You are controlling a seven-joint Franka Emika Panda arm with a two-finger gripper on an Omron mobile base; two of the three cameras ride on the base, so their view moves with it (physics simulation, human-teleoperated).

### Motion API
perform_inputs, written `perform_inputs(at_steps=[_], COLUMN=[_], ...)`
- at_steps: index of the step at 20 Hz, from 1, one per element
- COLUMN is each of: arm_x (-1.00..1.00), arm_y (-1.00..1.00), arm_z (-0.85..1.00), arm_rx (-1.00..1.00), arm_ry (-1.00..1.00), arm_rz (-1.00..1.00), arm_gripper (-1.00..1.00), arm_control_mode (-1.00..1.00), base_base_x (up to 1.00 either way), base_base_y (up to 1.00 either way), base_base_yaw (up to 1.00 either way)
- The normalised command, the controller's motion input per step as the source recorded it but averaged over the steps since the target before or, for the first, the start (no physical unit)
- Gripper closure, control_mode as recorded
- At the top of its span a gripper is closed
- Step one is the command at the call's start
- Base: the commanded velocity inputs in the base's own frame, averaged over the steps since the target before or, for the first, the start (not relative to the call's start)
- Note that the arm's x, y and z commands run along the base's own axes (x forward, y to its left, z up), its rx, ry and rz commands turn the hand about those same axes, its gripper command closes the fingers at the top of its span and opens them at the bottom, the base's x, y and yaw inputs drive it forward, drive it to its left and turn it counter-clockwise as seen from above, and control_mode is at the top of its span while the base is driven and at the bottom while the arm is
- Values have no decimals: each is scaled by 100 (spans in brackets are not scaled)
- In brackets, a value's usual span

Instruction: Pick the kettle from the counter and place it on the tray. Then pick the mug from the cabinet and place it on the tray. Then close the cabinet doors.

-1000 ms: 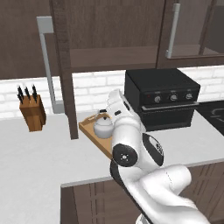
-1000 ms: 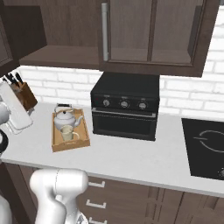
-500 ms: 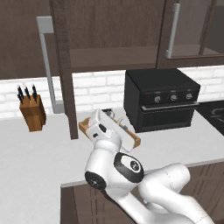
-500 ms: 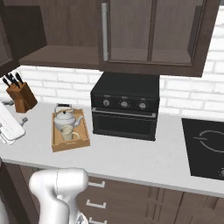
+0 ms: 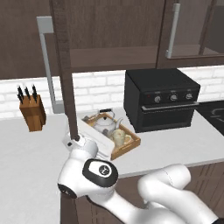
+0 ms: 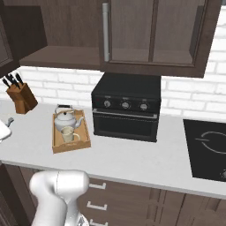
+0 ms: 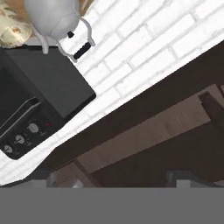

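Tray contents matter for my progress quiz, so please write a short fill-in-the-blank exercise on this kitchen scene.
1. The kettle and the mug both sit on the wooden ____.
2. The tray lies on the counter to the left of the black ____.
3. The knife block stands against the white ____ wall.

Missing words: tray; oven; brick

You are looking at a glossy white arm [image 5: 144, 197] built of thick, rounded, tube-like segments that are bulging smoothly into one another. In front of the tabletop [image 5: 26, 153], one joint is showing a round black cap [image 5: 100, 168] with a small pale mark at its centre, ringed by a dark seam. In the right base view, a squat white cylinder [image 6: 59, 187] is rising below the tabletop edge, shading to soft grey underneath.
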Motion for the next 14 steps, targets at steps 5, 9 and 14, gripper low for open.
perform_inputs(at_steps=[5, 9, 14], arm_x=[0, 0, 0], arm_y=[75, 65, 49], arm_z=[-1, 1, 18], arm_rx=[-3, -2, -3], arm_ry=[-4, -9, -5], arm_rz=[-9, -15, -28], arm_gripper=[-100, -100, -100], arm_control_mode=[-100, -100, -100], base_base_x=[0, 0, 0], base_base_y=[0, 0, 0], base_base_yaw=[0, 0, 0])
